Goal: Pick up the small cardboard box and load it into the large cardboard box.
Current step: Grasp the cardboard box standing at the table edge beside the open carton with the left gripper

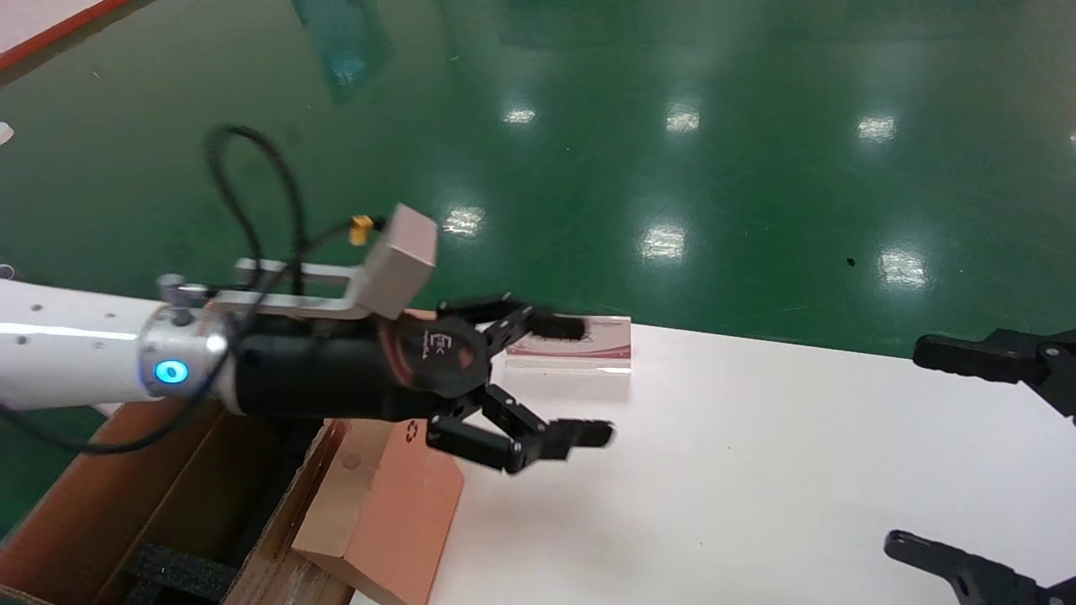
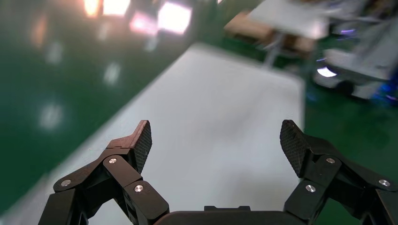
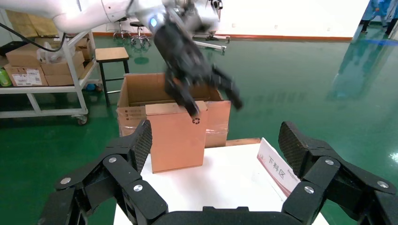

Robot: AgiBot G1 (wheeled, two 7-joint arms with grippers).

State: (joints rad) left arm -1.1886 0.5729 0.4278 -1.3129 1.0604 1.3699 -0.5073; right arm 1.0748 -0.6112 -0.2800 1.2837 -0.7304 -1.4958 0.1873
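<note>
Two black fingers of our left gripper (image 1: 551, 382) spread wide, holding nothing, above the table beside the slim orange-brown small cardboard box (image 1: 395, 512), which leans against the deep brown large cardboard box (image 1: 101, 504) lined with black foam blocks (image 1: 181, 571). Our right gripper (image 1: 950, 454) hangs open over the white table (image 1: 756, 470).

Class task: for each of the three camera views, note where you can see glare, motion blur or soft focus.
Head view: ceiling lights glare off the green floor; the left gripper has smeared fingertips. Left wrist view: fingers crisp, white table and background soft. Right wrist view: left gripper blurred beside the small cardboard box.
</note>
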